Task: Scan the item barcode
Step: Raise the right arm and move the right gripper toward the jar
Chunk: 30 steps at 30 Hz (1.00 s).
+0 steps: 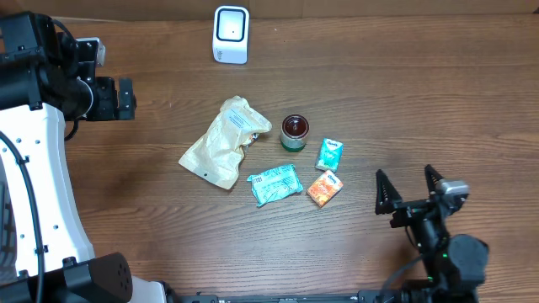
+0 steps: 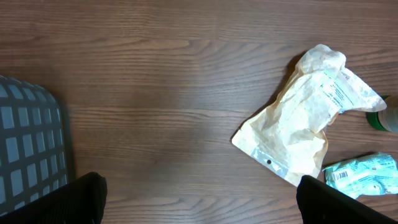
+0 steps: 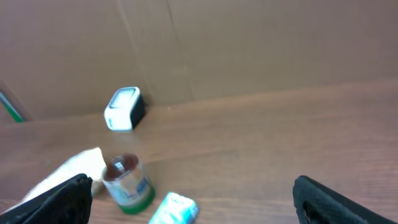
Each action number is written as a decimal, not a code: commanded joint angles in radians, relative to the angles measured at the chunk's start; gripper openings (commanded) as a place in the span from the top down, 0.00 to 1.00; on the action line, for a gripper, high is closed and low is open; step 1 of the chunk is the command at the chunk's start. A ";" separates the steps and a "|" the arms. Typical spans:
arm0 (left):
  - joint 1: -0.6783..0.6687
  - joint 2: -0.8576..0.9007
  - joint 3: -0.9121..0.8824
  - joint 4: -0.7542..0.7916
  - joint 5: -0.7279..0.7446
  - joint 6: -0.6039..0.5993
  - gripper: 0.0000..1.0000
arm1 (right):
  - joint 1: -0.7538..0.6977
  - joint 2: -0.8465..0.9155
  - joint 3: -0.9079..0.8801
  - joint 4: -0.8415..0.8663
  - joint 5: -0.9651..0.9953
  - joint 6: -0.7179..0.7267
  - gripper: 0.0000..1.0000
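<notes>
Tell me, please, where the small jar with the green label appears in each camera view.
Overhead: the jar stands near the centre, just right of the beige pouch.
Left wrist: only a green sliver at the right edge, right of the pouch.
Right wrist: lower left, upright, pouch at its left.
Shared landmark: the beige pouch.

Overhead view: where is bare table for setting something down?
Bare: the strip between scanner and beige pouch; the right side above the right pincer; left of the pouch. Crowded: centre, with pouch, jar, teal packet, teal carton, orange carton.
</notes>
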 commanded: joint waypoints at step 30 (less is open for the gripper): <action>0.005 0.008 -0.005 0.004 -0.007 0.022 0.00 | 0.011 1.389 1.415 -0.985 -0.356 0.027 0.00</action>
